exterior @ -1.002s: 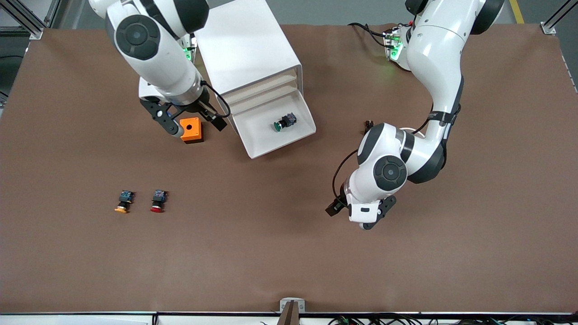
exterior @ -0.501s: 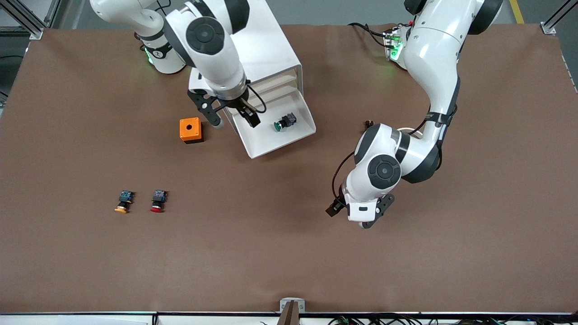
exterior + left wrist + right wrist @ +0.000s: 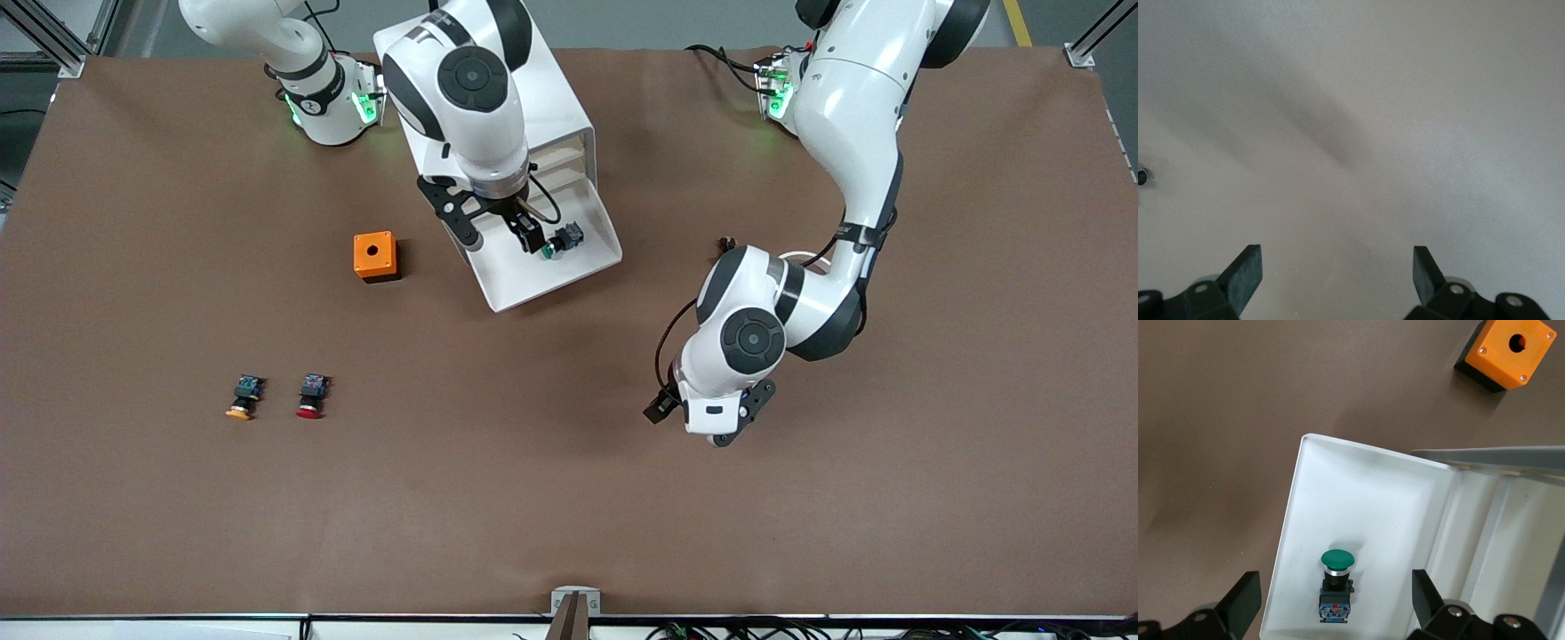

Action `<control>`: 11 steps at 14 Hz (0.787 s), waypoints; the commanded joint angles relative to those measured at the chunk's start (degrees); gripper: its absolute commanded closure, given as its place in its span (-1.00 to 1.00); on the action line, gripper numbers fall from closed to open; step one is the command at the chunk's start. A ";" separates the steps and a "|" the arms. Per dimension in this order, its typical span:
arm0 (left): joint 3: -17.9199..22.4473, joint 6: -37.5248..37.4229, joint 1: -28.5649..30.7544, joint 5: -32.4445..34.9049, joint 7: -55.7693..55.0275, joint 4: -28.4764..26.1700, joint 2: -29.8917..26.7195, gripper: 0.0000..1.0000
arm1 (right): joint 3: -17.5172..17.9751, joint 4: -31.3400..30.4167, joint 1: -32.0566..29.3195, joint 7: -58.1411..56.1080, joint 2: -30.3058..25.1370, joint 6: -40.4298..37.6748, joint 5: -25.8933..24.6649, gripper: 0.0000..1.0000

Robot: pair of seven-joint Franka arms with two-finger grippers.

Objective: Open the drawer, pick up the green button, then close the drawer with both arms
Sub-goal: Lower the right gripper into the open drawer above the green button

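Note:
The lowest drawer [image 3: 520, 283] stands pulled out of the white cabinet [image 3: 564, 114], and the green-capped button [image 3: 562, 240] lies on its side in it. My right gripper [image 3: 503, 242] hangs open over the drawer. In the right wrist view the button [image 3: 1337, 577] shows below, between the spread fingers of the right gripper [image 3: 1336, 588], untouched, with the drawer's rim [image 3: 1287, 540] beside it. My left gripper [image 3: 693, 425] waits open over bare table toward the left arm's end. The left wrist view shows the left gripper [image 3: 1337, 263] with nothing between its fingers.
An orange box [image 3: 376, 256] with a round hole sits beside the drawer toward the right arm's end, seen too as the orange box [image 3: 1508, 350]. An orange-capped button [image 3: 242, 397] and a red-capped button [image 3: 310, 396] lie nearer the front camera.
My right arm has swung from over the orange box to over the open drawer, its open gripper now above the button. The left arm has barely shifted.

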 commanded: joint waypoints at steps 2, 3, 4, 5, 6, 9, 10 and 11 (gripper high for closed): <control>-0.04 0.64 0.01 1.75 -1.21 -1.33 -0.81 -0.99 | -0.58 0.19 1.84 3.53 1.65 2.62 -2.64 -1.00; 0.04 0.64 0.01 1.75 -1.21 -1.33 -0.81 -0.99 | -0.58 0.19 2.11 3.62 1.91 2.71 -2.90 -1.00; 0.04 0.64 0.01 1.75 -1.21 -1.33 -0.81 -0.99 | -0.67 0.19 2.46 3.62 2.18 2.80 -2.99 -1.00; -0.04 0.64 0.01 1.66 -1.21 -1.33 -0.81 -0.99 | -0.67 0.19 2.98 4.06 2.44 3.24 -3.08 -1.00; 0.04 0.64 0.10 1.66 -1.21 -1.33 -0.81 -0.99 | -0.67 0.19 2.99 4.84 2.62 3.76 -3.43 -1.00; 0.04 0.64 0.28 1.66 -1.21 -1.41 -0.81 -0.99 | -0.67 0.28 3.34 6.52 3.76 5.17 -4.92 -1.00; 0.04 0.64 0.28 1.75 -1.21 -1.41 -0.72 -0.99 | -0.67 0.37 3.34 6.61 4.37 5.61 -4.92 -1.00; 0.04 0.64 0.28 1.75 -1.21 -1.41 -0.81 -0.99 | -0.67 0.37 3.51 6.61 4.55 5.79 -4.92 -1.00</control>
